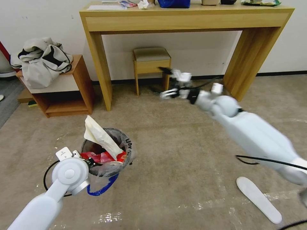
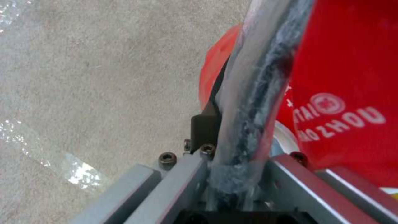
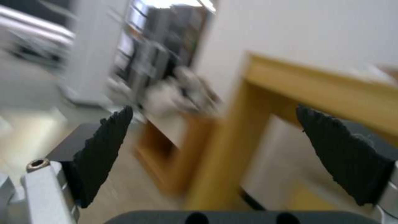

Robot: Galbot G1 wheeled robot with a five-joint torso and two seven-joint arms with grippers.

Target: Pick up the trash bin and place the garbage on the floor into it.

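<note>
You have the small round grey trash bin [image 1: 110, 153] on the beige carpet floor [image 1: 179, 153] at your left, litter inside. Behind it stands the long wooden table [image 1: 185, 19], a small wooden stool [image 1: 151, 64] beneath.

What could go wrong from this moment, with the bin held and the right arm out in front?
1. The left gripper pinches only the rim and liner of the bin, so the bin could slip or tilt.
2. The paper sticks up well above the rim and may fall onto the floor.
3. The open right gripper is near the stool and the table; it might hit them.
</note>
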